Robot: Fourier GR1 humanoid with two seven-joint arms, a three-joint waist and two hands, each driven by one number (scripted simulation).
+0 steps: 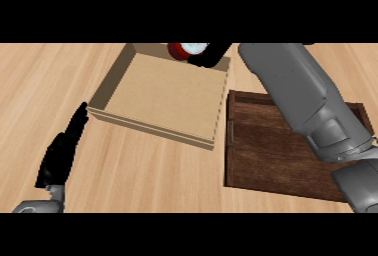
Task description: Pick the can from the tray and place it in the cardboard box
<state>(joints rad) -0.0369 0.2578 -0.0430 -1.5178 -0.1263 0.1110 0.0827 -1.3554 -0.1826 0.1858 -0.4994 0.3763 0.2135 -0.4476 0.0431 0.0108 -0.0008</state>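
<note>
Can (185, 49), red with a pale top, sits at the far edge of the cardboard box (166, 92), held by the right hand (208, 55), whose dark fingers curl round it above the box's far wall. Released from there, it could catch that wall and tip outside the box rather than in. Near the box's near-left corner, the left hand (63, 150) rests with fingers straight; the wooden tray (269, 160) lies just right of the box.

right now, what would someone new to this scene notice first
The big grey right forearm sweeps from lower right across the dark wooden tray, its right hand holding a red can at the far rim of the open cardboard box. At lower left, the left hand rests open.
</note>
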